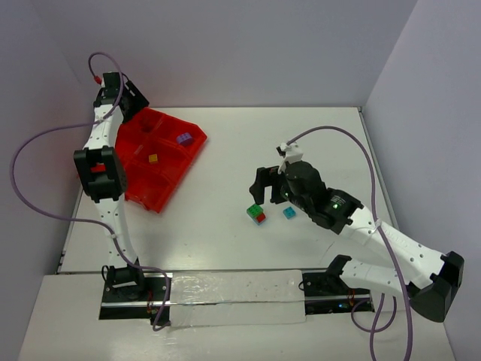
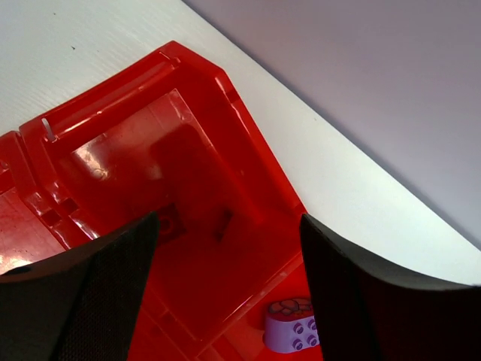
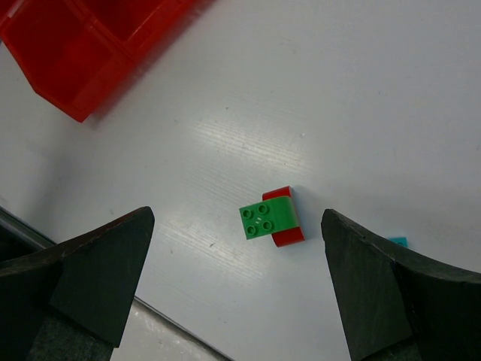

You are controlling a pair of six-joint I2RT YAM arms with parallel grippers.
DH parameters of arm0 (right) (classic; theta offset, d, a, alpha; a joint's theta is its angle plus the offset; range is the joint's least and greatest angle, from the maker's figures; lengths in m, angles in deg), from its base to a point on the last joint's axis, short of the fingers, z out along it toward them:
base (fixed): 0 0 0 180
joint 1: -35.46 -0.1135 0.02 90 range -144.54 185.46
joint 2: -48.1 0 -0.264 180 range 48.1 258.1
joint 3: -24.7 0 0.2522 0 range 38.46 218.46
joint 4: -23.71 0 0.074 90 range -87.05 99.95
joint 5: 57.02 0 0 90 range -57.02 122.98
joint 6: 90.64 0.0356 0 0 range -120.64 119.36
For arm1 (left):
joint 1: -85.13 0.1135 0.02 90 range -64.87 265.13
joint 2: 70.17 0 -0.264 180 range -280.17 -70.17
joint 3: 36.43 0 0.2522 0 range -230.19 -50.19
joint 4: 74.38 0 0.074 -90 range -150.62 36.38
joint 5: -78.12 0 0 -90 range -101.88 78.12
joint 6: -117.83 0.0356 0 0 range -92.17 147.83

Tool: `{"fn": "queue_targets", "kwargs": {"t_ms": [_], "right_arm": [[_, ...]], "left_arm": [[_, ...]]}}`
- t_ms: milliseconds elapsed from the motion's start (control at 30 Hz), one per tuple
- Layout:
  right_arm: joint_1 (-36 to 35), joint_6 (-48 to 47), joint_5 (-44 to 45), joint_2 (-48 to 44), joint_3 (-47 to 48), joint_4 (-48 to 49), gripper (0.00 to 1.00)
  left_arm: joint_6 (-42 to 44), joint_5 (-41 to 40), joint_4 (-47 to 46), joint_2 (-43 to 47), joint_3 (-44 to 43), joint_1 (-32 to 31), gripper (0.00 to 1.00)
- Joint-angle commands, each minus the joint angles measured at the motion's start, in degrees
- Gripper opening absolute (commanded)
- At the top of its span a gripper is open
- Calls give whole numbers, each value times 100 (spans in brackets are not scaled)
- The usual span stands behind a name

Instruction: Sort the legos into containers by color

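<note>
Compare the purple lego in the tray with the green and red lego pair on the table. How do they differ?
The purple lego lies inside a compartment of the red tray, while the green and red pair sits on the bare table, outside the tray. The purple lego has a dark red patterned face, while the green and red pair is a green brick joined to a red one. Both are small studded bricks, and neither is gripped.

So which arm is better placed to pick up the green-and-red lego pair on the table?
The right. Its jaws stand wide open directly over the green-and-red lego pair, framing it in the wrist view; the left arm's jaws are away over the red tray.
</note>
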Motion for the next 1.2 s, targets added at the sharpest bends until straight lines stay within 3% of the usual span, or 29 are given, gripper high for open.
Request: {"fn": "queue_targets", "kwargs": {"t_ms": [0, 133, 267, 333, 400, 500, 567, 633, 700, 900, 1167], "right_arm": [[9, 143, 290, 60, -114, -104, 100], [87, 342, 490, 150, -380, -77, 96], [439, 713, 501, 389, -655, -138, 91], [726, 1201, 662, 453, -799, -274, 81], [1111, 1748, 683, 369, -1008, -384, 65], [1451, 2549, 647, 136, -1414, -268, 66], [1574, 3055, 763, 136, -1552, -326, 73], [1643, 3446, 811, 281, -1609, -510, 79], [1661, 3856, 799, 433, -1679, -534, 79], [1741, 4323, 568, 750, -1992, -189, 80], [1881, 4185, 376, 1267, -2045, 424, 79]], "left_arm": [[36, 41, 2, 509, -39, -77, 83], [61, -182, 40, 1278, 500, -312, 83], [200, -936, -515, 2930, 2073, -1206, 82], [213, -1141, -732, 3656, 2799, -1685, 83], [159, -1140, -847, 4206, 3514, -2008, 82], [10, -1058, -1464, 4809, 4433, -2455, 82], [-142, -1157, -1559, 4979, 4913, -2659, 82], [-253, -1119, -1428, 5069, 5015, -2724, 82], [-280, -1016, -1306, 5166, 5070, -2754, 82], [-255, -859, -1150, 5463, 5365, -2826, 82], [-360, -938, -1114, 5751, 5688, -2869, 82]]}}
